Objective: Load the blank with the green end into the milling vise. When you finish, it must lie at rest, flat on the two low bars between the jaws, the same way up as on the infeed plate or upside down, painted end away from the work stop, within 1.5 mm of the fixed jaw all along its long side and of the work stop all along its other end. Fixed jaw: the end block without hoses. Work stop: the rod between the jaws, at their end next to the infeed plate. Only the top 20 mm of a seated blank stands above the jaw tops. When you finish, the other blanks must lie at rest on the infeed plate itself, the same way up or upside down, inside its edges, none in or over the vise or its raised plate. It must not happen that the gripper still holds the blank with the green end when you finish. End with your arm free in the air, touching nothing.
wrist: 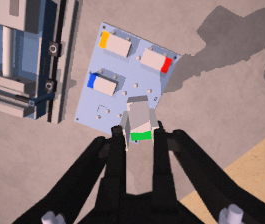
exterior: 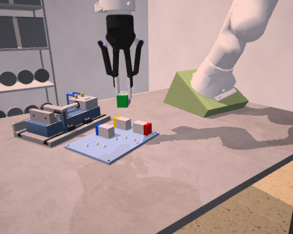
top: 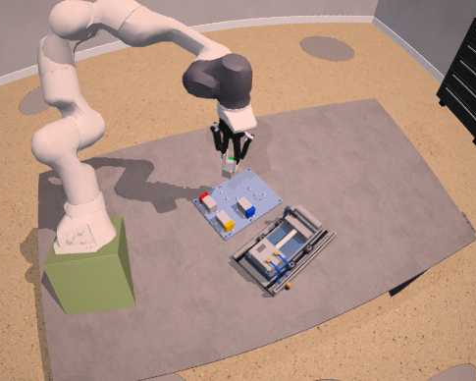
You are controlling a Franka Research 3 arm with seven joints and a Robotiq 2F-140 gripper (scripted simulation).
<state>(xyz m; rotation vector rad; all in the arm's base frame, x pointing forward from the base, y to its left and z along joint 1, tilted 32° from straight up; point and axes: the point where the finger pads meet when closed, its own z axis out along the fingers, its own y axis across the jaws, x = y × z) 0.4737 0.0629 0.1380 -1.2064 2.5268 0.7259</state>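
My gripper [exterior: 122, 88] is shut on the blank with the green end [exterior: 122, 100] and holds it in the air above the far corner of the light blue infeed plate [exterior: 112, 143]. The blank hangs tilted from the fingers, green end nearest the fingers in the wrist view [wrist: 140, 125]; in the top view the blank [top: 228, 166] sits over the plate's back edge. The milling vise [top: 284, 246] stands beside the plate, its jaws apart with nothing between them; it also shows in the exterior view [exterior: 58, 117].
Three other blanks lie on the infeed plate: red end [top: 207, 201], yellow end [top: 225, 221] and blue end [top: 245, 207]. Small pegs stud the plate. The arm's green pedestal [top: 89, 272] stands to the left. Shelves [exterior: 17, 54] stand behind the vise.
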